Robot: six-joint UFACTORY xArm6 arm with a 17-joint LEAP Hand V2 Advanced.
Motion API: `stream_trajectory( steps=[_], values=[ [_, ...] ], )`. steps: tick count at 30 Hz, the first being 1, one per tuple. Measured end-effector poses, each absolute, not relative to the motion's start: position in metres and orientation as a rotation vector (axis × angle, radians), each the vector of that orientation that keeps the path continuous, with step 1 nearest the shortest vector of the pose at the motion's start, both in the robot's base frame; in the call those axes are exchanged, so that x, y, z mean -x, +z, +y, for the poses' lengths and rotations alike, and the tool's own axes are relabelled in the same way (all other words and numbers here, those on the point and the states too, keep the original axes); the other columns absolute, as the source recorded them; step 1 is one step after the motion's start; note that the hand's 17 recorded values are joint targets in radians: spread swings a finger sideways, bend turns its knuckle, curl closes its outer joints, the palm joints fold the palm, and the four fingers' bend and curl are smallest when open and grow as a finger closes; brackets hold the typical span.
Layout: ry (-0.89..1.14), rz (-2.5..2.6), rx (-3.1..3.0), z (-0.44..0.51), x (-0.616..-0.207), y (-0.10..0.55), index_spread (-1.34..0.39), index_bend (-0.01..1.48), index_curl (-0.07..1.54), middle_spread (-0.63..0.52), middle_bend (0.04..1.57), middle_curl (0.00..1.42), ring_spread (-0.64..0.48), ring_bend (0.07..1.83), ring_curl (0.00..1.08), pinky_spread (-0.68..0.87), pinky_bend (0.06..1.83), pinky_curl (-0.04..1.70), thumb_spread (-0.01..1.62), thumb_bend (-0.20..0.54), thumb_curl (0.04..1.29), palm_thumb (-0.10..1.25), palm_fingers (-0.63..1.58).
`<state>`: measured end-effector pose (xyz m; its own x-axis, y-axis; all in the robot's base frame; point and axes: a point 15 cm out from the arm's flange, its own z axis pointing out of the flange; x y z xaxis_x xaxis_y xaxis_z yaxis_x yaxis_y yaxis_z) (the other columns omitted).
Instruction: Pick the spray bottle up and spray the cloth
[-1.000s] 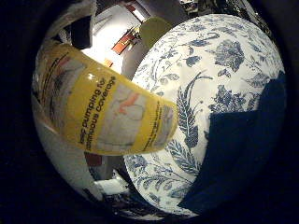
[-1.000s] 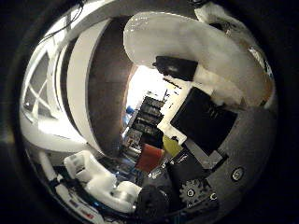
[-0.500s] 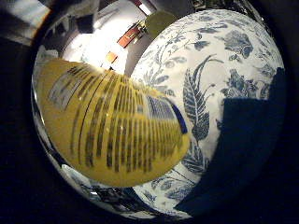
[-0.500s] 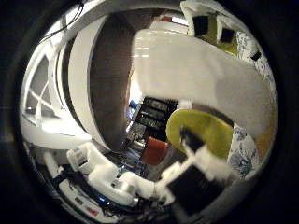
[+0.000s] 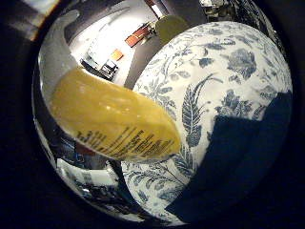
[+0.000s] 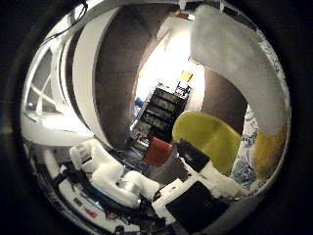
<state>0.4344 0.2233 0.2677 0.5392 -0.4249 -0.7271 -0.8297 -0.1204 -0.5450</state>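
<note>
Filling view: spray bottle (image 5: 112, 124), nozzle unseen.

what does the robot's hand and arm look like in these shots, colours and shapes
In the thumb side view the hand shows as blocky white plastic segments with a flat black panel between them. Beside it runs the arm, made of rounded white shells with dark gaps at the joints. The little finger side view shows no part of either.

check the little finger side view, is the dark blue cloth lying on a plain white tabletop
No, the dark blue cloth lies on a white covering printed with blue flowers and leaves.
</note>
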Motion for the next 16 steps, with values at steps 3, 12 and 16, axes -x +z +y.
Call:
stream_trajectory(
  steps=[3, 12, 16],
  values=[
    [0.439, 1.048, 1.757, 0.207, -0.436, 0.281, -0.36, 0.14, 0.25, 0.17, 0.25, 0.31, 0.22, 0.43, 0.25, 0.42, 0.45, 0.38, 1.00, -0.029, 0.46, 0.72, -0.01],
    [0.406, 1.019, 1.858, 0.179, -0.411, 0.316, -0.32, 0.14, 0.24, 0.20, 0.22, 0.32, 0.26, 0.37, 0.24, 0.44, 0.46, 0.35, 1.00, -0.031, 0.40, 0.68, -0.01],
    [0.380, 1.029, 1.893, 0.166, -0.401, 0.330, -0.31, 0.14, 0.24, 0.21, 0.21, 0.32, 0.26, 0.36, 0.25, 0.44, 0.47, 0.34, 1.01, -0.027, 0.39, 0.67, -0.01]
  ],
)
